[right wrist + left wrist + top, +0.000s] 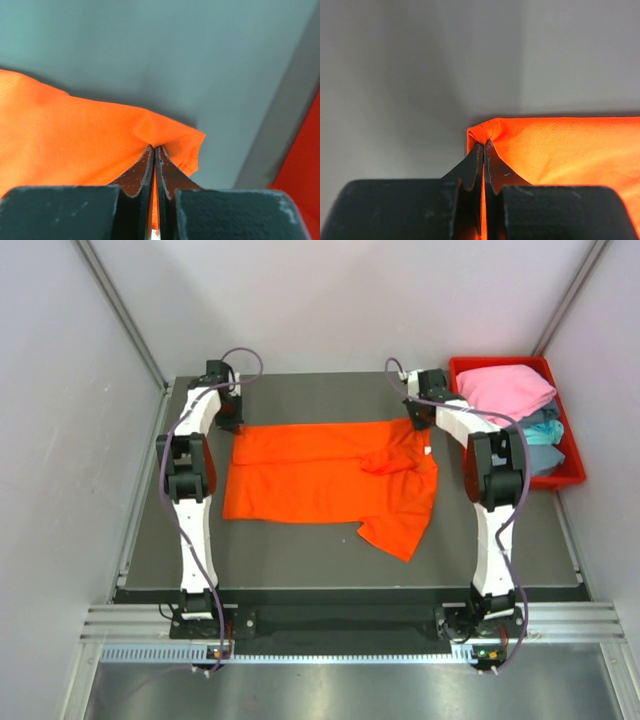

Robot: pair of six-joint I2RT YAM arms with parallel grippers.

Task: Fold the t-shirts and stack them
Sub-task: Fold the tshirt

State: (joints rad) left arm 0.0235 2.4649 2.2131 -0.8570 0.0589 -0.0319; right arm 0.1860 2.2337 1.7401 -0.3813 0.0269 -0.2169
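Two tools are closed on the far edge of one orange t-shirt (320, 480). The left tool (484, 145) pinches the shirt's far left corner, with a small bunch of cloth squeezed between its tips. The right tool (154, 148) pinches the far right corner the same way, the fabric puckered around its tips. The shirt lies spread across the middle of the dark worktop (300, 555), its long side running left to right. Its far edge runs between the two tools, set back from the worktop's far edge. Toward the right edge the cloth is rumpled, and a small white tag (427, 452) shows there. One sleeve (398, 532) juts toward the near right corner. Just beside the far right corner sits a red bin (573, 472) holding more shirts in a heap. A pink shirt (505, 388) lies on top, with a light teal shirt (548, 433) and a grey-blue shirt (543, 457) under it.
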